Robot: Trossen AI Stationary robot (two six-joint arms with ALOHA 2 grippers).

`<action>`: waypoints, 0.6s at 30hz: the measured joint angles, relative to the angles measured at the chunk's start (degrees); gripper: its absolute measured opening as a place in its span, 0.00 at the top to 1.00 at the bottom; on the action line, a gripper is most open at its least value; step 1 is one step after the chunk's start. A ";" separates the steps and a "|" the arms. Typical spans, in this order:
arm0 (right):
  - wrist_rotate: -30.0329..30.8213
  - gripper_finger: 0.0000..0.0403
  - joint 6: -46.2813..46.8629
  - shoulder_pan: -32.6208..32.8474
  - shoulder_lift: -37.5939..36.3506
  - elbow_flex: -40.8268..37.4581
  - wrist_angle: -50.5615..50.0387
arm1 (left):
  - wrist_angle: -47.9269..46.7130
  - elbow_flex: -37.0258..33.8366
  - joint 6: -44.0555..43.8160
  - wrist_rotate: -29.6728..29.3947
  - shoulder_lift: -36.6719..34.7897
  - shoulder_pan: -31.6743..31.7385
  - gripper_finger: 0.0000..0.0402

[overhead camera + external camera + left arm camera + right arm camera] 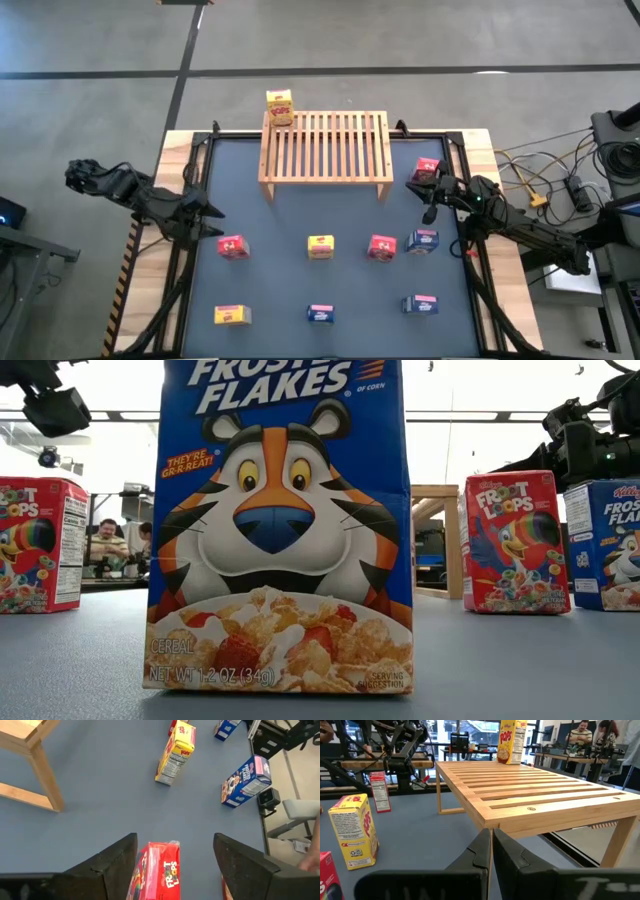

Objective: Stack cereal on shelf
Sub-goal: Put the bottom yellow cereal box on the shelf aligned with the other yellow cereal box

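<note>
From above, my left gripper point(214, 232) hangs at the left side of the dark mat point(280, 275), forward and to the left of the wooden rack point(325, 146), its fingers spread wide, high above the mat and short of a red cereal box point(232, 246). In my left wrist view the two fingers point(117, 865) stand clear of that red box point(159, 875): open, gripping nothing.

My right gripper point(418, 180) waits just off the rack's right end, fingers point(480, 851) pressed together and empty, beside a second red box point(427, 168) near the mat's back right corner.

One yellow box point(279, 107) stands upright on the rack's back left corner. The remaining boxes sit on the mat forward of the rack. In the nearer row, rightward from the red box at my left gripper, stand a yellow box point(320, 246), a red box point(381, 247) and a blue box point(422, 241). The row farthest from the rack holds a yellow box point(231, 315), a blue box point(320, 314) and another blue box point(421, 304).

At table height, a blue box point(280, 525) fills the middle of the low view, hiding most of the rack behind it. People point(108, 545) sit at desks in the room beyond.
</note>
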 joint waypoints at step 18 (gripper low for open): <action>0.00 0.98 0.00 0.00 0.00 0.01 0.00 | 0.23 5.81 0.48 8.78 4.52 -0.02 0.38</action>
